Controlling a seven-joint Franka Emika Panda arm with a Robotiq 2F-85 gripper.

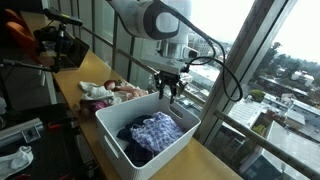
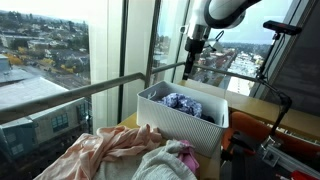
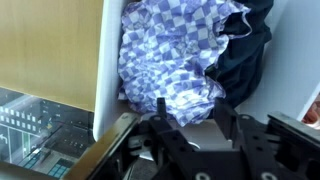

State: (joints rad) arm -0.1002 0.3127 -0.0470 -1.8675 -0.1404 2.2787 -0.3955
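A white bin point(image 1: 118, 148) stands on the wooden tabletop point(image 3: 50, 45) beside the window. Inside it lies a crumpled blue-and-white checkered cloth point(image 1: 158, 129) next to a dark navy garment point(image 1: 133, 142). My gripper point(image 1: 168, 92) hangs just above the bin's far rim, pointing down. In the wrist view the gripper point(image 3: 192, 102) has its two black fingers spread apart, with nothing between them. The checkered cloth point(image 3: 170, 50) lies right below and ahead of them, apart from the fingertips. The bin point(image 2: 180, 125), the cloth point(image 2: 182, 101) and the gripper point(image 2: 190, 72) also show in an exterior view.
A heap of pink and white clothes point(image 2: 115, 150) lies on the table beside the bin, seen too as a heap point(image 1: 105, 92). Window glass and railing point(image 2: 90, 90) run along the table's edge. Camera gear point(image 1: 60, 45) stands at the far end.
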